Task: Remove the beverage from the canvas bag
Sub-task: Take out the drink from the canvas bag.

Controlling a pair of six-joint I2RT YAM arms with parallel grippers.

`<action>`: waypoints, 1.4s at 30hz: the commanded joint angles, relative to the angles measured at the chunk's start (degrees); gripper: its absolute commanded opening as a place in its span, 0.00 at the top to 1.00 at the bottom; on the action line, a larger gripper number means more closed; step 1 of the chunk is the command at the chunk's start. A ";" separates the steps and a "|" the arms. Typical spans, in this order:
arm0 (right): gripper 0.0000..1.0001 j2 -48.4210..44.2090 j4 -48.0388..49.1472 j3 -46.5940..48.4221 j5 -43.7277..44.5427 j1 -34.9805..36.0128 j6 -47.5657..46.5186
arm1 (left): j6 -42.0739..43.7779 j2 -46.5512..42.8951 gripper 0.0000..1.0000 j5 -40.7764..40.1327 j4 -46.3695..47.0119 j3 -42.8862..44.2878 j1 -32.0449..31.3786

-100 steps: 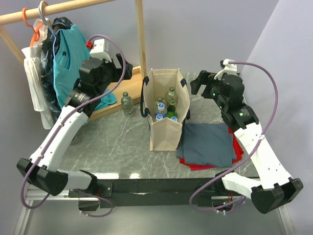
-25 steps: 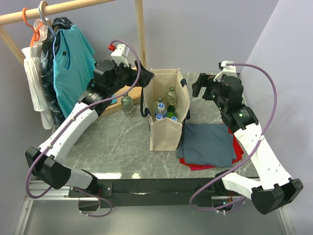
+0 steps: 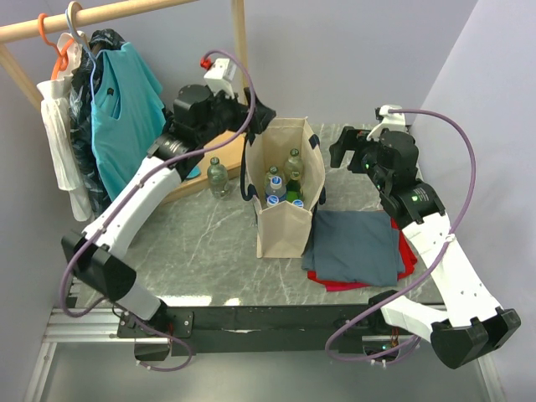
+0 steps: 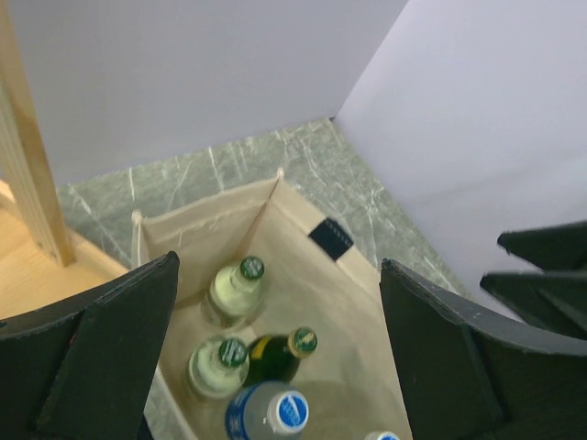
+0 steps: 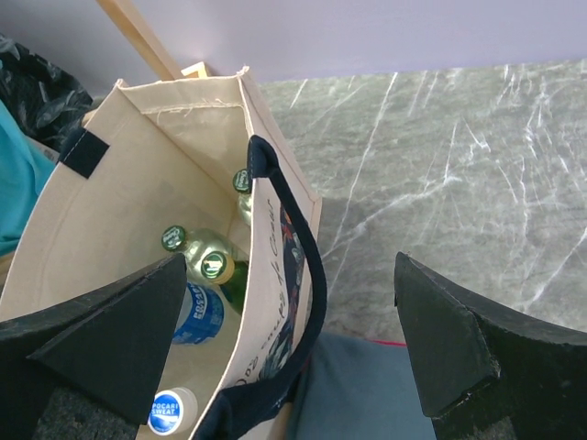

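Note:
The beige canvas bag stands upright mid-table, mouth open, with dark navy handles. Several beverage bottles stand inside: two pale ones with green caps, a dark green one with a gold cap and blue-capped ones. My left gripper hangs open above the bag's far left rim, looking down into it. Open too, my right gripper hovers beside the bag's right wall, its fingers clear of that wall and handle. Neither touches a bottle.
One more green-capped bottle stands on the table left of the bag. A folded grey-blue cloth lies over a red one on the bag's right. A wooden clothes rack with hanging garments fills the far left. Walls close the back and right.
My left arm has swung right from over the rack base, bringing its gripper to the bag's far left rim. The right arm has barely moved.

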 commanded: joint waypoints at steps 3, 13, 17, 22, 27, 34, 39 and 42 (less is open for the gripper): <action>0.00 -1.68 0.63 1.11 -0.15 0.24 -0.66 | 2.74 6.53 0.04 3.60 -4.13 10.53 -0.87; 0.00 -1.16 0.89 1.38 -0.85 0.16 -1.01 | 8.90 15.76 0.04 -2.47 -15.48 20.47 -7.11; 0.00 -0.98 1.07 1.38 -1.20 0.24 -1.19 | 8.90 19.62 0.03 -2.73 -17.77 22.84 -7.29; 0.00 -0.54 1.34 1.38 -0.77 0.16 -1.54 | 8.90 21.47 0.04 -3.26 -17.15 22.23 -7.64; 0.00 0.07 1.42 1.64 0.20 0.24 -1.80 | 8.99 25.52 0.02 -2.99 -19.44 25.04 -7.73; 0.00 0.60 0.90 2.08 0.29 0.24 -1.89 | 8.81 28.33 0.01 -3.25 -19.44 25.31 -7.81; 0.00 0.95 0.72 2.34 0.73 0.24 -2.07 | 8.63 30.70 0.01 -4.14 -20.06 26.19 -7.90; 0.00 1.30 0.63 2.43 0.73 0.24 -2.07 | 8.46 31.76 0.01 -4.13 -19.18 26.10 -7.99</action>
